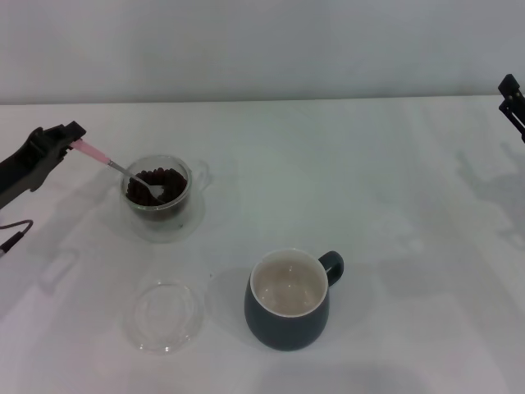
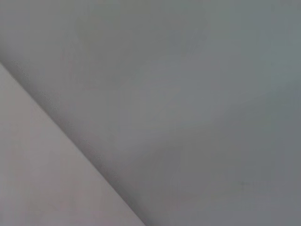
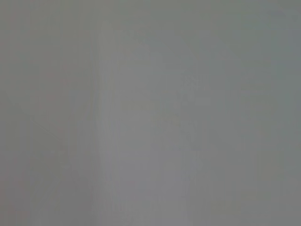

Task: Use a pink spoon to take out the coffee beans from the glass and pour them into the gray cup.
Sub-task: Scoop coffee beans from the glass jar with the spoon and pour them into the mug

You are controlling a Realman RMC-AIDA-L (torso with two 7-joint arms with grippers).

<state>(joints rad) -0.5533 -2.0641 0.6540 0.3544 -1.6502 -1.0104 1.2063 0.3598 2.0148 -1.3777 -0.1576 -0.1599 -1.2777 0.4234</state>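
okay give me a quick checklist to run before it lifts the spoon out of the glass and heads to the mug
1. Left gripper holds the pink spoon by its handle end: ok.
2. Spoon bowl is down in the coffee beans inside the glass: ok.
3. Beans actually on the spoon bowl: cannot tell.
4. Gray cup upright, mouth open, inside bare: ok.
5. Right gripper parked at the far right edge, off the path: ok.
6. Clear dish lies beside the mug, apart from it: ok.

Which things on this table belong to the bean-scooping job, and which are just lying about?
In the job:
- pink spoon, held by the left claw, bowl in the beans
- coffee beans
- glass
- gray cup, looks empty

Lying about:
- flat clear dish, in front of the glass
- right claw, parked at the far right edge
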